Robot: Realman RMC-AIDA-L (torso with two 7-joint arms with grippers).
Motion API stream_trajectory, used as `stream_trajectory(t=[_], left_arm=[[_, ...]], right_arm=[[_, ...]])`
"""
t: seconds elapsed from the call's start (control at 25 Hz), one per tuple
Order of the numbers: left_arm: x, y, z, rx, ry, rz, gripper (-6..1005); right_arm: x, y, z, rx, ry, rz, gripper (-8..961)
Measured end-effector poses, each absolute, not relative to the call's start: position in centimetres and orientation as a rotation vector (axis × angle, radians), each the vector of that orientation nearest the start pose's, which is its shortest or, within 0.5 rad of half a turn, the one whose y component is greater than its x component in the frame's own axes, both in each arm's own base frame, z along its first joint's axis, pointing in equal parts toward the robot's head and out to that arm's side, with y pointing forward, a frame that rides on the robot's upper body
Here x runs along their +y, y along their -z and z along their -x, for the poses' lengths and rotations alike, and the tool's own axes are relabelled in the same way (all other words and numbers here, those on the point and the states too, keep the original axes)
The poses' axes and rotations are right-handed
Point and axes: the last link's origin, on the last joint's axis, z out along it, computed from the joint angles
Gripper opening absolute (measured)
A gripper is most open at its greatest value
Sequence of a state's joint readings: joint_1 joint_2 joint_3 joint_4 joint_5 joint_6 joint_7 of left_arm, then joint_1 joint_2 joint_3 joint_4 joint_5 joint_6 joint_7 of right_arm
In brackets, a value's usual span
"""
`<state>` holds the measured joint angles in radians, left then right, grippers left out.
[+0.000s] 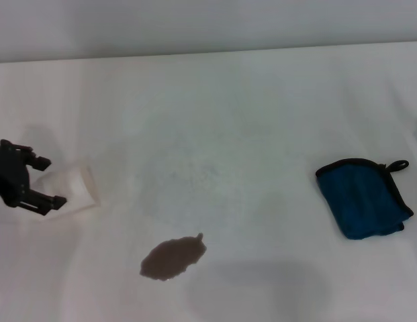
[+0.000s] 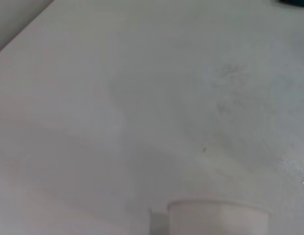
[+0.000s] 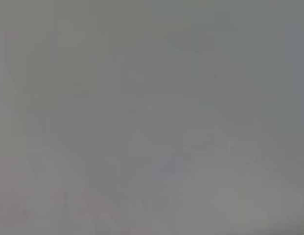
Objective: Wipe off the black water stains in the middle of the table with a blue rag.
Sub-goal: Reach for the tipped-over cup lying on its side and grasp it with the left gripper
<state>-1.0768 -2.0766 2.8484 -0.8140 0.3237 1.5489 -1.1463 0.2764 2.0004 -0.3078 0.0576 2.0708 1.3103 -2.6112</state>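
The black water stain [image 1: 173, 259], a brownish-grey blotch with a small pointed tip, lies on the white table [image 1: 228, 114] near the front middle. The blue rag [image 1: 364, 198], folded, with black edging and a loop, lies flat at the right, well apart from the stain. My left gripper [image 1: 50, 181] is at the far left, its two black fingers open around a white paper cup [image 1: 72, 188] lying on its side. The cup's rim also shows in the left wrist view [image 2: 218, 215]. My right gripper is out of view; the right wrist view shows only a plain grey surface.
The table's far edge [image 1: 208, 52] meets a pale wall at the back. A faint grey shadow [image 1: 262, 288] lies on the tabletop just right of the stain.
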Motion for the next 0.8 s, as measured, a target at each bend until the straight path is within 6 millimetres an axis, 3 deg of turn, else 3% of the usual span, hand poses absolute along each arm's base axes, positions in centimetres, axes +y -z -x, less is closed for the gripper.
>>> stream_trajectory(t=[0.36, 0.8], left_arm=[[37.8, -1.0, 27.2, -0.321, -0.245, 2.915, 876], [37.8, 0.9, 27.5, -0.305, -0.246, 2.925, 873]], right_arm=[[25.2, -4.1, -41.3, 0.837, -0.778, 1.349, 855], [24.4, -4.3, -41.8, 0.855, -0.777, 1.331, 855]])
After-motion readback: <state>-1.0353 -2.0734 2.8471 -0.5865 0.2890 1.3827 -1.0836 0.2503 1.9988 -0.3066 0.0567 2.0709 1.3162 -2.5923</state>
